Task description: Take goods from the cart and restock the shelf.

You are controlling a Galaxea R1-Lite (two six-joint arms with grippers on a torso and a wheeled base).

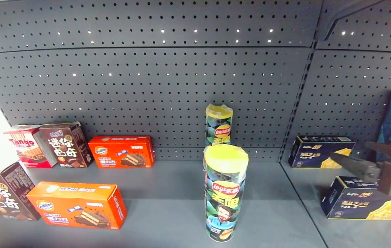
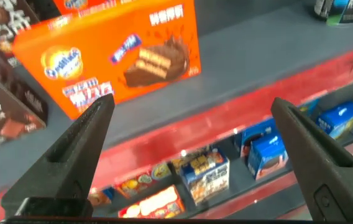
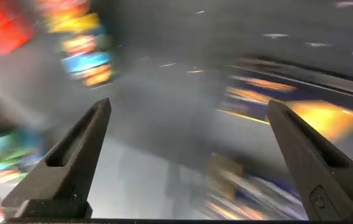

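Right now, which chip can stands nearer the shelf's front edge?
The front chip can, mid-shelf; the rear chip can stands against the pegboard.

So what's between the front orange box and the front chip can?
Just bare shelf between front orange box and front can, in the head view.

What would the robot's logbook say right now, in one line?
left pincer open, empty | right pincer open, empty, by front blue box | front chip can upright

2 chip cans (image 1: 219, 125) (image 1: 225, 193) — 2 orange boxes (image 1: 121, 151) (image 1: 78, 205)
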